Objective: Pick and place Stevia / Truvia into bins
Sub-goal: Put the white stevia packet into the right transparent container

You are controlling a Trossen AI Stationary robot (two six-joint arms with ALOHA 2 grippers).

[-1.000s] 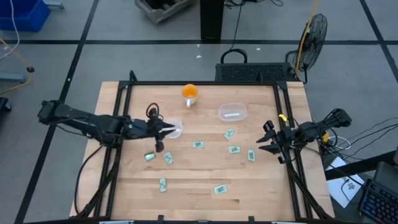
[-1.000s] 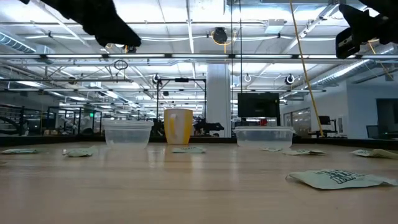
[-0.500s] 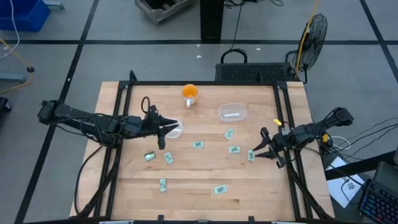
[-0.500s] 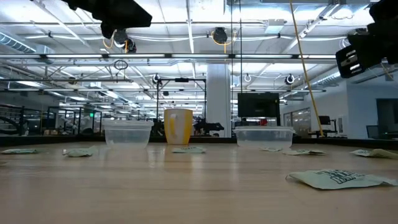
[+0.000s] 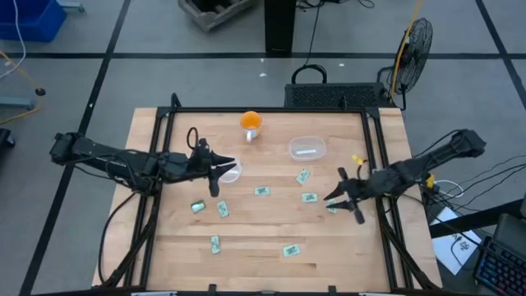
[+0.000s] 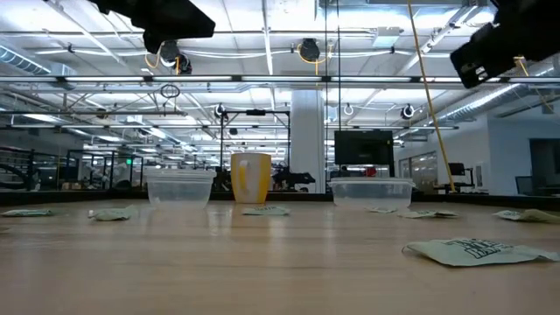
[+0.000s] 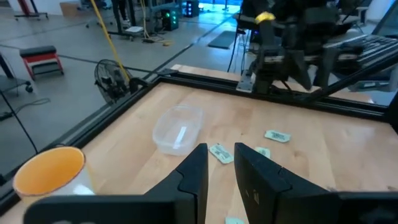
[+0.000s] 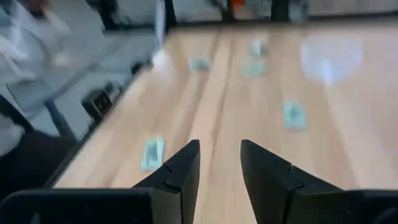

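Several green-and-white Stevia sachets lie across the wooden table (image 5: pixel 164 247); one (image 5: pixel 261 191) sits mid-table, another (image 5: pixel 309 197) to its right. My left gripper (image 5: pixel 220 172) hovers at the round clear bin (image 5: pixel 233 172), its fingers (image 7: pixel 196 174) a narrow gap apart with nothing between them. The rounded-rectangular bin (image 5: pixel 307 148) is empty. My right gripper (image 5: pixel 333 198) hangs above a sachet (image 5: pixel 331 206) near the table's right side, its fingers (image 8: pixel 180 171) apart and empty. In the low view both arms are up high, the left above the round bin (image 6: pixel 179 188) and the right off to the right of the rectangular bin (image 6: pixel 370 191).
An orange cup-like object (image 5: pixel 251 123) stands at the back of the table between the two bins. A black metal frame (image 5: pixel 263 110) runs along the table's edges. More sachets (image 5: pixel 214 243) lie toward the front.
My right gripper has swung left from the table's right edge to over the sachets there. My left gripper shifted slightly toward the round bin, then stayed still.
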